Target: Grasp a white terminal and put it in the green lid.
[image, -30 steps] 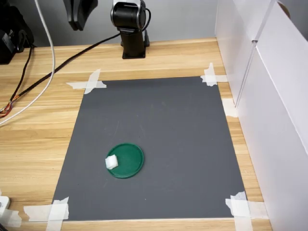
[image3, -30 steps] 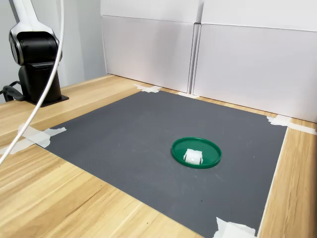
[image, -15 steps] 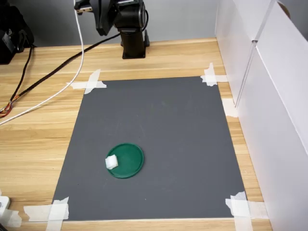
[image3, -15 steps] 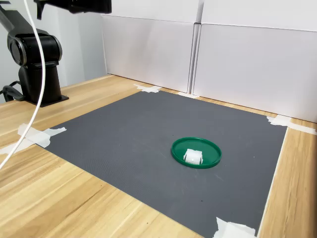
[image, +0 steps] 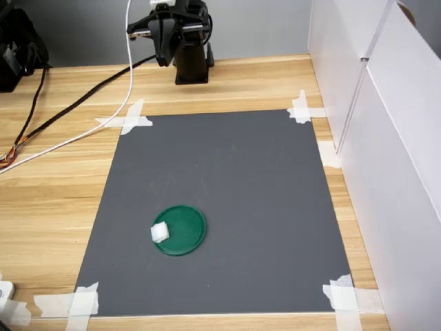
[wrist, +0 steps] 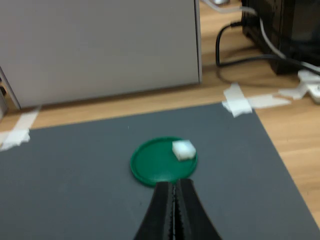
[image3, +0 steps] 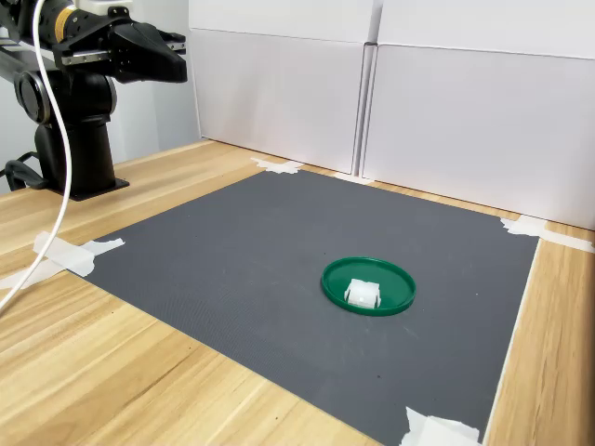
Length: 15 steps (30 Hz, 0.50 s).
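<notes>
Grey mat (image: 220, 207) carrying green lid (image: 179, 230), white terminal (image: 160, 232) at its rim. Gripper (wrist: 172, 192) seen closed, empty, in all views.

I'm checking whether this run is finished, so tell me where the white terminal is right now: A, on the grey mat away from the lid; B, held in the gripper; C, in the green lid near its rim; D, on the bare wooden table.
C: the white terminal rests in the green lid near its rim, while the gripper is shut and empty, far back by the arm's base.
</notes>
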### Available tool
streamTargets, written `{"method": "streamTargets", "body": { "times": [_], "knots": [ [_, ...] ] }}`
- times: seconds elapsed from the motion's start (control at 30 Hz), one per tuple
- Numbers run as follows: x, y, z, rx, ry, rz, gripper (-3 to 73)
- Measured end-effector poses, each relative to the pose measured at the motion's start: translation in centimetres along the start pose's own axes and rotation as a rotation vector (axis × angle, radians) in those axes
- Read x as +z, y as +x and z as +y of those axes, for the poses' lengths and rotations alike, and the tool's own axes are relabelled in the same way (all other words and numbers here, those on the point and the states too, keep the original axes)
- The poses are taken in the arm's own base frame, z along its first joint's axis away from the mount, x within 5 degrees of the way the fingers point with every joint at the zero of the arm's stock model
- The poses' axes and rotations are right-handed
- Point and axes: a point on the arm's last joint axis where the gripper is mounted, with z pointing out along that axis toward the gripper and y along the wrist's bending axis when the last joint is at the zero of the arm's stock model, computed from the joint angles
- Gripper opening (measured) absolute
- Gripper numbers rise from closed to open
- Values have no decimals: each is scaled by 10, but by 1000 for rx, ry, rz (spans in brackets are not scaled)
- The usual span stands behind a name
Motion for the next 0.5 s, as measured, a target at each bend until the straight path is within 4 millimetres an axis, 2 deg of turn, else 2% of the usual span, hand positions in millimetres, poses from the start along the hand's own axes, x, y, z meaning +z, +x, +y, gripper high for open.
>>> {"method": "streamTargets", "body": {
  "times": [0.5],
  "knots": [
    [-3, -2, 0, 0, -2, -28, -21]
  ]
}}
